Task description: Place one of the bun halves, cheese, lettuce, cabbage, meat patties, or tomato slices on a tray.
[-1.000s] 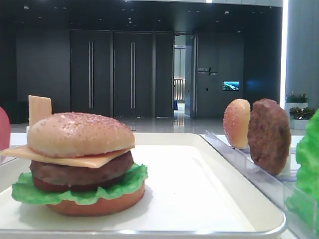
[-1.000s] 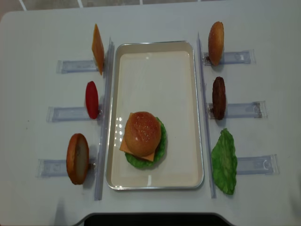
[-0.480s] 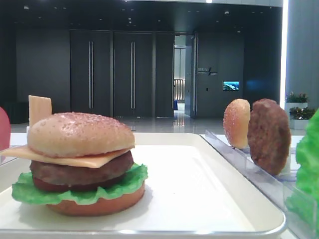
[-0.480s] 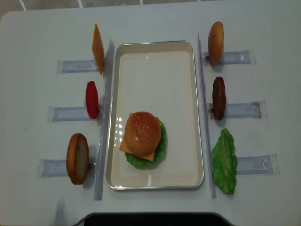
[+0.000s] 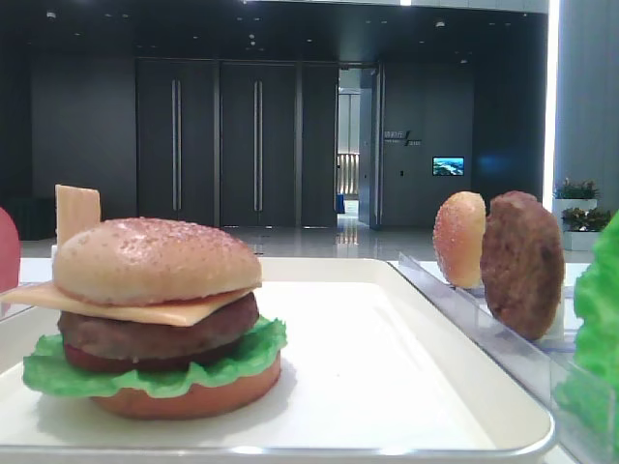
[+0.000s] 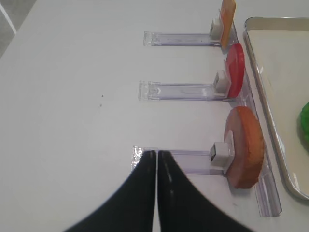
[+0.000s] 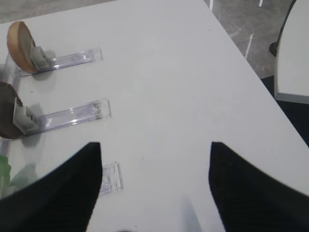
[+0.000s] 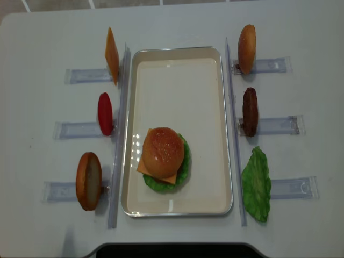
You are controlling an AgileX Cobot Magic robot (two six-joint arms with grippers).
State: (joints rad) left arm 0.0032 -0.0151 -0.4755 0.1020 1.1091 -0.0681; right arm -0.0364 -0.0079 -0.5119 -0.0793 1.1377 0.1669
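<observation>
A stacked burger stands on the white tray: domed bun half over cheese, meat patty, lettuce and a flat bottom bun. On the clear racks beside the tray stand another bun half, a patty, a lettuce leaf, a cheese slice, a tomato slice and a bun. Cabbage is out of view. My left gripper is shut and empty over a rack's outer end. My right gripper is open above bare table.
Clear plastic racks line both long sides of the tray. The right table edge runs near the right gripper, with floor beyond. The tray's far half is bare. Neither arm shows in the high views.
</observation>
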